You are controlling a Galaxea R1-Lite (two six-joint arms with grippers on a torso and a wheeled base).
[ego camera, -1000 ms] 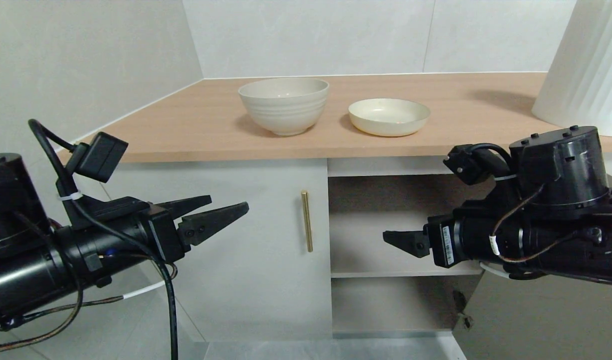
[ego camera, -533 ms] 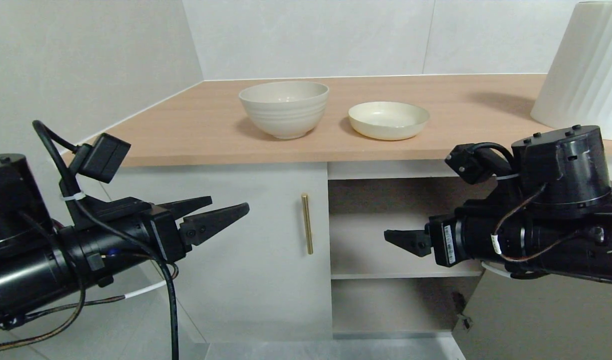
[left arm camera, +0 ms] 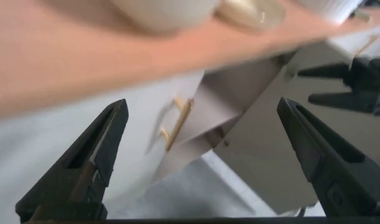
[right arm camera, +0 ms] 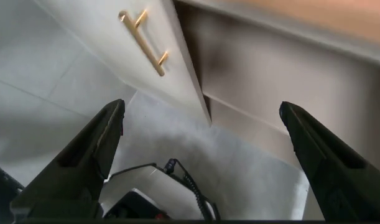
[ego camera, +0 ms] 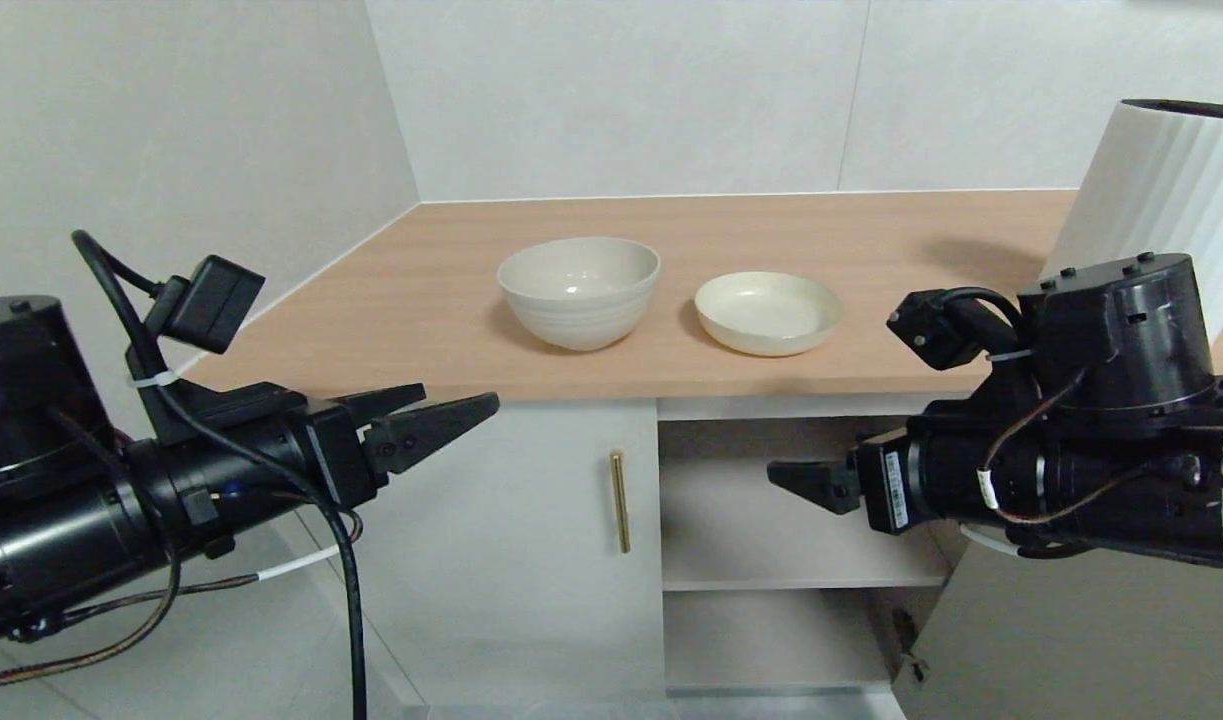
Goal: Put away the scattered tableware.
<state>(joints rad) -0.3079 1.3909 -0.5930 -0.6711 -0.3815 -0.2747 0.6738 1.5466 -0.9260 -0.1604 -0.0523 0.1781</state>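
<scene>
A deep off-white ribbed bowl [ego camera: 579, 290] and a shallow cream dish [ego camera: 767, 312] stand side by side on the wooden counter [ego camera: 421, 300], the dish on the right. My left gripper [ego camera: 458, 395] hangs open in front of the counter's edge, left of and below the bowl, holding nothing. My right gripper [ego camera: 776, 472] is open and empty too, at the mouth of the open cabinet compartment [ego camera: 771, 520] below the dish. In the left wrist view the bowl [left arm camera: 165, 9] and dish [left arm camera: 249, 12] lie beyond my open left gripper [left arm camera: 201, 102].
A tall white ribbed shade [ego camera: 1161, 190] stands on the counter's right end. The left cabinet door [ego camera: 511, 560] is closed and has a brass handle [ego camera: 619, 500]. The right cabinet door [ego camera: 1051, 650] hangs open beneath my right arm. A shelf [ego camera: 801, 580] divides the open compartment.
The whole head view has shifted: the camera has risen, so the counter sits lower in the picture and more of its top shows. Bowl and dish have not moved; both grippers stay open.
</scene>
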